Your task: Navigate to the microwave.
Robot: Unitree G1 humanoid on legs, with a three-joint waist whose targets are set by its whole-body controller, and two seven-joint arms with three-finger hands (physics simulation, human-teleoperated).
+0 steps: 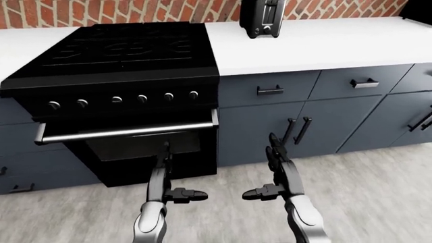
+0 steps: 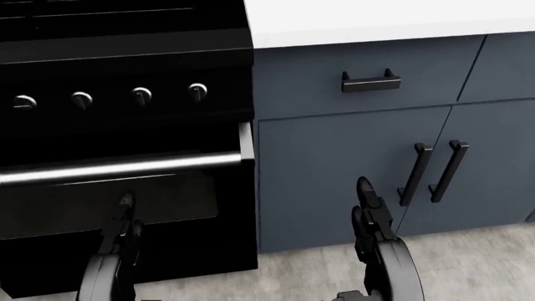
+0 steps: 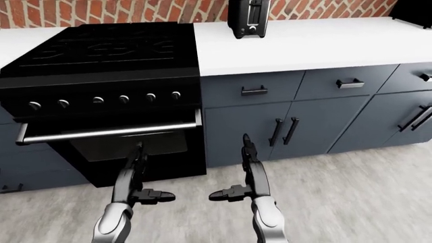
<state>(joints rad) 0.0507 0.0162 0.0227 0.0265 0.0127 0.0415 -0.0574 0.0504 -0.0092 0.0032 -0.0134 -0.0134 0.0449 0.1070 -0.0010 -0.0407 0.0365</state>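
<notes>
No microwave shows clearly. A dark object (image 3: 417, 10), cut off by the right-eye view's top right corner, stands on the white counter (image 1: 324, 45); I cannot tell what it is. My left hand (image 1: 174, 174) is open and empty, fingers pointing up, low in the view before the black oven door (image 1: 135, 152). My right hand (image 1: 265, 169) is open and empty too, before the dark blue cabinet doors (image 1: 297, 131). Both hands hang over the grey wood floor (image 1: 378, 192).
A black stove (image 1: 121, 55) with knobs and a steel oven handle (image 1: 128, 131) fills the left. A black toaster (image 1: 261, 17) stands on the counter against the brick wall (image 1: 135, 10). Blue drawers and cabinets run to the right. Floor stretches to the lower right.
</notes>
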